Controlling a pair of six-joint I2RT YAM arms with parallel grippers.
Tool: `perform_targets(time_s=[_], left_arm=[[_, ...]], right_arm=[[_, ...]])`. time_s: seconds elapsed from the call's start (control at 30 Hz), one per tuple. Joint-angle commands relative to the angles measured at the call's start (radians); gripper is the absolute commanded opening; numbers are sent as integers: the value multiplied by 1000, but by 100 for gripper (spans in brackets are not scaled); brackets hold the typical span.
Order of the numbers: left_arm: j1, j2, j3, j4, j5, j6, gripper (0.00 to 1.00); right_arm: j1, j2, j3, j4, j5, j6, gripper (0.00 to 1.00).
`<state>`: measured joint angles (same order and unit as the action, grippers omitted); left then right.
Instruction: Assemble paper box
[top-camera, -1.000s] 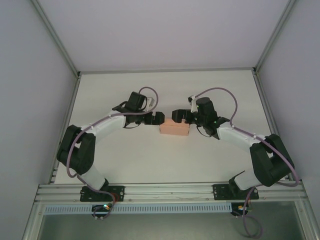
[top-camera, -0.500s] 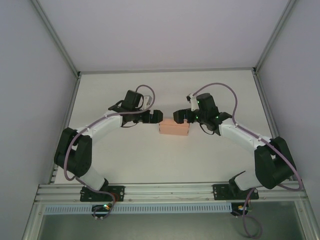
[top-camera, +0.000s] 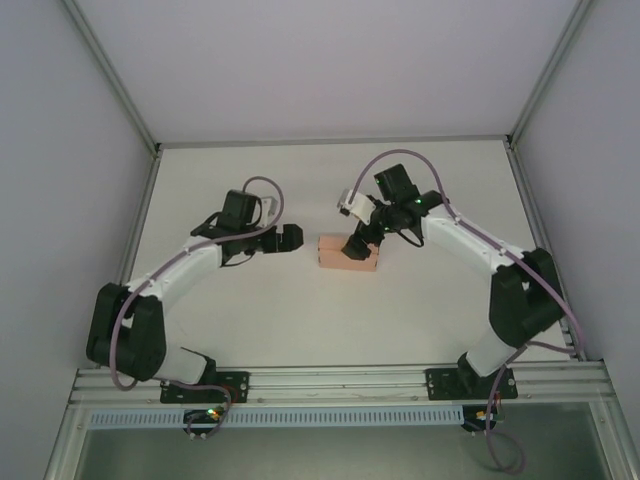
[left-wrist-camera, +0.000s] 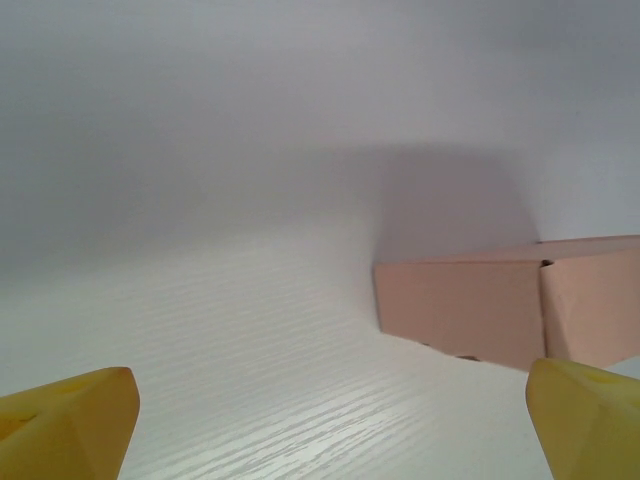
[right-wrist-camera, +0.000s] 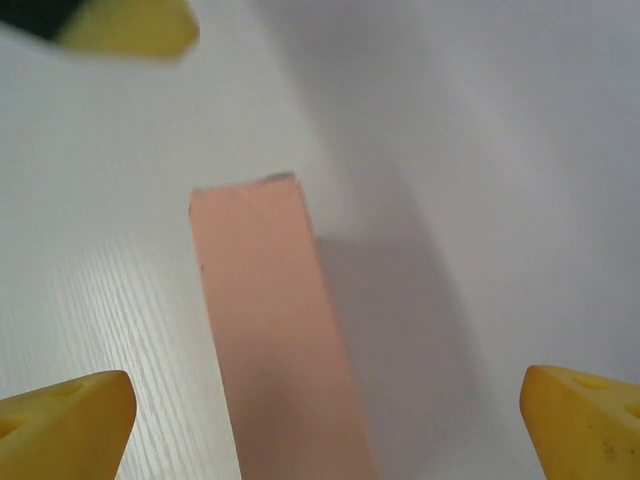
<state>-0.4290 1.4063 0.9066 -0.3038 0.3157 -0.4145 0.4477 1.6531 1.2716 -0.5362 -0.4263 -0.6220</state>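
The paper box (top-camera: 343, 258) is a small low salmon-pink closed box lying on the white table (top-camera: 300, 310) near its middle. My left gripper (top-camera: 290, 238) stands open to the left of the box, apart from it; in the left wrist view the box (left-wrist-camera: 500, 305) lies ahead and to the right, beyond the yellow fingertips (left-wrist-camera: 70, 420). My right gripper (top-camera: 357, 245) hangs open over the box's right part. In the right wrist view the box (right-wrist-camera: 270, 340) runs away between the wide-apart yellow fingertips (right-wrist-camera: 65, 425), which do not touch it.
Pale walls with metal frame posts (top-camera: 110, 85) close in the table on the left, right and back. An aluminium rail (top-camera: 340, 382) runs along the near edge, carrying both arm bases. The left gripper's yellow fingertip (right-wrist-camera: 125, 25) appears at the top of the right wrist view.
My left gripper has drawn back leftward from the box's left end. My right gripper has swung from the box's right end to a place over the box, pointing downward. The box stayed put.
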Motion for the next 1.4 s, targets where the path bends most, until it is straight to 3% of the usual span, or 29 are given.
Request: perform_targets(time_s=[0.0, 0.13, 0.37, 0.53, 0.67, 0.77, 0.9, 1.03, 1.2, 1.37], left_arm=[[7, -56, -31, -45, -51, -2, 100], [40, -94, -54, -63, -62, 2, 100], [49, -138, -71, -84, -97, 11, 100], [53, -171, -87, -101, -115, 21, 100], [54, -202, -103, -106, -131, 23, 100], [56, -224, -113, -113, -133, 23, 100], [58, -251, -126, -112, -142, 17, 100], [58, -262, -135, -109, -141, 8, 100], [57, -275, -139, -108, -141, 2, 100], [56, -279, -143, -107, -124, 0, 100]], right_arm=[[37, 70, 65, -243, 33, -237, 100], [52, 139, 119, -281, 153, -249, 99], [108, 202, 121, -189, 350, -251, 86], [142, 203, 91, -116, 440, -260, 64], [178, 205, 75, -91, 530, -257, 53], [210, 196, 46, -15, 652, -256, 33], [233, 183, 18, 90, 752, -261, 31], [256, 194, -40, 295, 887, -317, 39], [276, 266, -79, 499, 1006, -384, 38], [290, 313, -76, 497, 1036, -395, 48]])
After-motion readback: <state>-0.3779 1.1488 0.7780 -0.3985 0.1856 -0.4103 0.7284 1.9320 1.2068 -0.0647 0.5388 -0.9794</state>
